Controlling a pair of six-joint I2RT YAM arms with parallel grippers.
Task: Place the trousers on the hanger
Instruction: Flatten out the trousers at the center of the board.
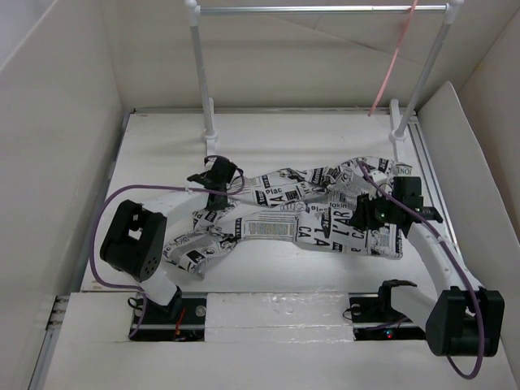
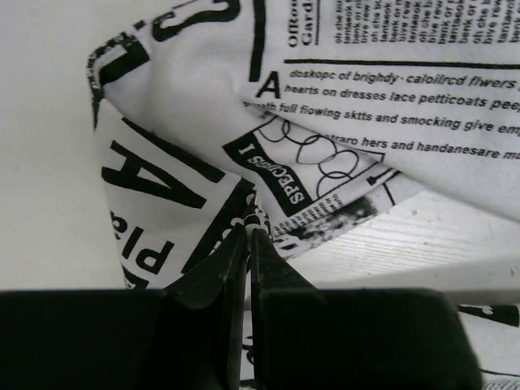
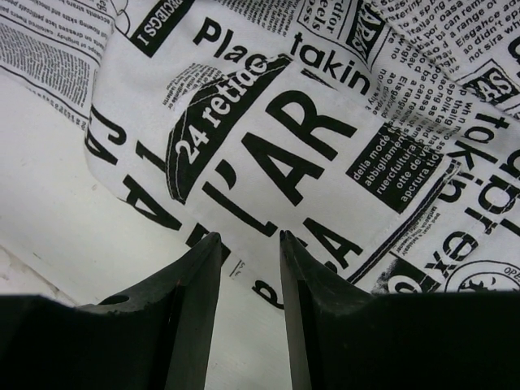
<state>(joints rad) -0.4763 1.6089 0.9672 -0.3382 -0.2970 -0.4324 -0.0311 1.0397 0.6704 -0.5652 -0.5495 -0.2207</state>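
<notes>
The newspaper-print trousers (image 1: pixel 292 215) lie crumpled across the middle of the white table. My left gripper (image 1: pixel 218 180) is at their left end, shut on a fold of the cloth (image 2: pixel 187 195); in the left wrist view its fingertips (image 2: pixel 249 231) pinch the fabric. My right gripper (image 1: pixel 367 213) hovers over the trousers' right part, open, with printed cloth (image 3: pixel 309 146) just beyond its tips (image 3: pixel 250 237). The pale pink hanger (image 1: pixel 396 58) hangs from the silver bar at the back right.
A rack with white posts and a silver bar (image 1: pixel 317 10) stands at the back of the table. White walls (image 1: pixel 57 146) box in the table on left, right and back. A white rail (image 1: pixel 268 309) runs along the near edge by the arm bases.
</notes>
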